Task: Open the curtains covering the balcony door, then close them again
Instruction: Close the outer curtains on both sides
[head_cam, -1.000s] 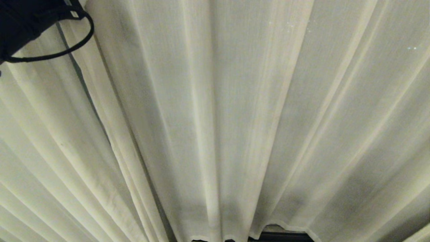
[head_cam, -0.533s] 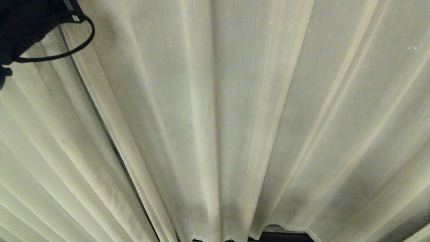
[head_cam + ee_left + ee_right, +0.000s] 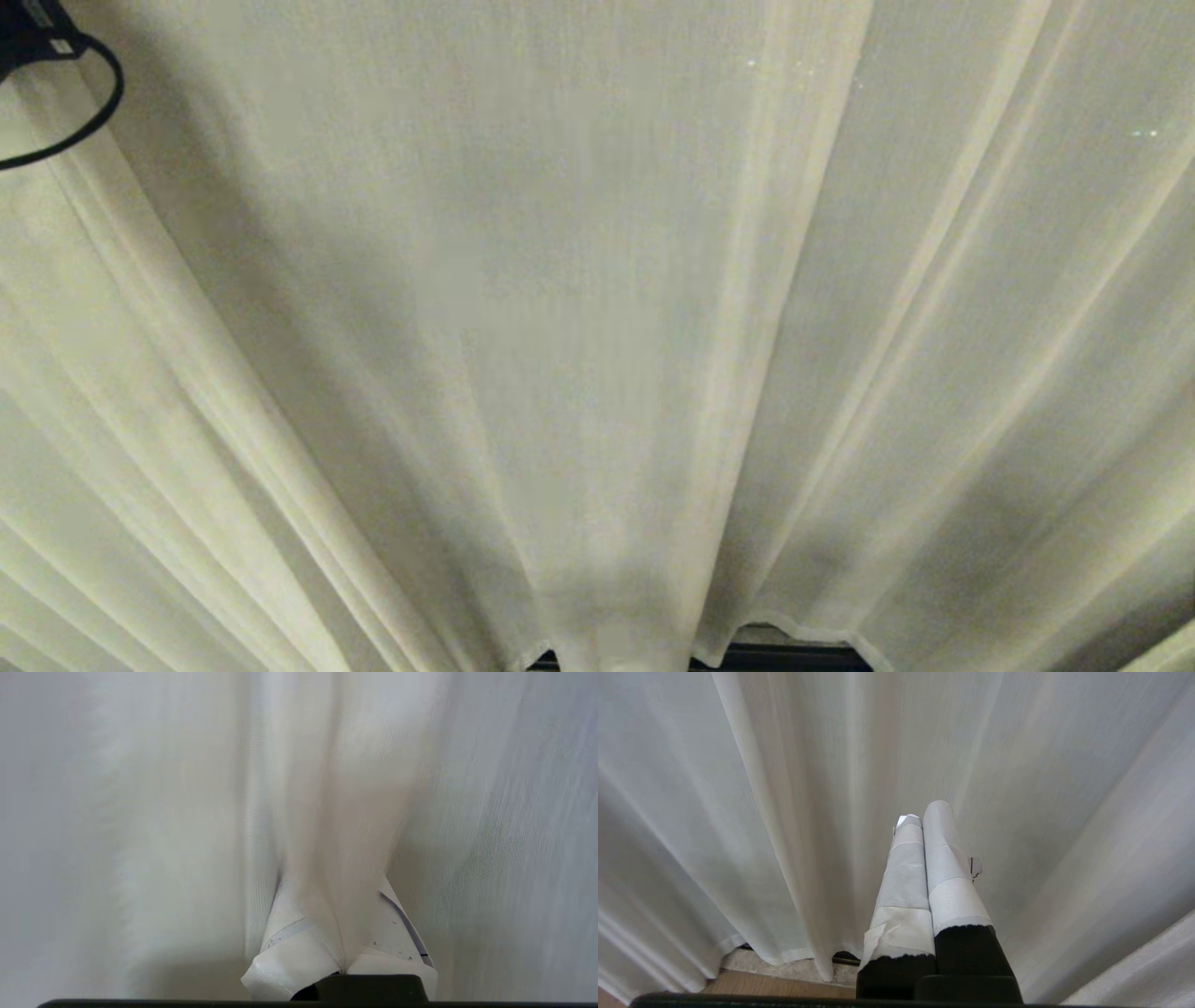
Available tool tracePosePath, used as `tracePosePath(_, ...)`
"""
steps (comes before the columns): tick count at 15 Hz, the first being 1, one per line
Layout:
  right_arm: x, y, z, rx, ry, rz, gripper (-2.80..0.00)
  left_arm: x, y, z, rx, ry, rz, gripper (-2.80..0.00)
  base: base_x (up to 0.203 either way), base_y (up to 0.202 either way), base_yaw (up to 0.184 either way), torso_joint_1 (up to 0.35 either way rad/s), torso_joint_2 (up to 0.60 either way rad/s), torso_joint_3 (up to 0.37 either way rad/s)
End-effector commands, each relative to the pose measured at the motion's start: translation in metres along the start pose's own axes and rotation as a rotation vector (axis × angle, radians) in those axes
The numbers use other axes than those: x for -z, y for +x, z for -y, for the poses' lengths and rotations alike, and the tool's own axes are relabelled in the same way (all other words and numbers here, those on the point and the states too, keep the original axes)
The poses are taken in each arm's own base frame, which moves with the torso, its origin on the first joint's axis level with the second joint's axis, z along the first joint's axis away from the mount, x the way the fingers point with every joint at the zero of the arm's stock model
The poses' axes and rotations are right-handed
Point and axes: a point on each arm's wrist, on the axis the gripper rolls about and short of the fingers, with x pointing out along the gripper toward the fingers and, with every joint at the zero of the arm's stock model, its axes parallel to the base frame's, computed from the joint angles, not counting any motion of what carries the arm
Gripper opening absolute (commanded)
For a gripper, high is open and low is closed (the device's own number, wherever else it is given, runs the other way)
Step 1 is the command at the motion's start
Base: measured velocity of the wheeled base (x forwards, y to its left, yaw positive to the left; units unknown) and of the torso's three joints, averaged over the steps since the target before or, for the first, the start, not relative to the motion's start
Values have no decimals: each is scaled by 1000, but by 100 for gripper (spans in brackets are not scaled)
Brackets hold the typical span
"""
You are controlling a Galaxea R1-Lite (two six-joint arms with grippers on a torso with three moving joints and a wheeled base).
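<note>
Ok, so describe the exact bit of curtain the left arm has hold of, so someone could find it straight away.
Start with the pale sheer curtains that fill the whole head view, hanging in long pleats down to a dark strip at the bottom. The left gripper is at their upper left, jaws shut on one fold. Unlike the loose pleats around it, that fold is bunched narrow between the white-taped fingers.

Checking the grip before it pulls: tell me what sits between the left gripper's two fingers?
A gathered fold of the sheer curtain is pinched between the left gripper's taped fingers, shown in the left wrist view.
</note>
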Motion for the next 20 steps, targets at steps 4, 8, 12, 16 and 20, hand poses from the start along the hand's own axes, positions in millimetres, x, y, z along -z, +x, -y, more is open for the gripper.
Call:
tracePosePath(4, 0, 0, 0, -1, -1, -1, -280, 26, -3, -87, -211, 44, -14, -280, 0, 0, 0, 0, 0, 0)
tracePosePath(8, 0, 0, 0, -1, -1, -1, -280, 40, -14, -142, -327, 63, 0, -280, 0, 0, 0, 0, 0, 0)
tracePosePath(12, 0, 0, 0, -1, -1, -1, -280, 44, -24, -170, -376, 87, 1, -280, 0, 0, 0, 0, 0, 0)
tracePosePath(16, 0, 0, 0, -1, -1, 0, -280, 34, -27, -170, -377, 98, 17, -280, 0, 0, 0, 0, 0, 0)
tracePosePath(20, 0, 0, 0, -1, -1, -1, -280, 12, -25, -144, -307, 89, 54, -280, 0, 0, 0, 0, 0, 0)
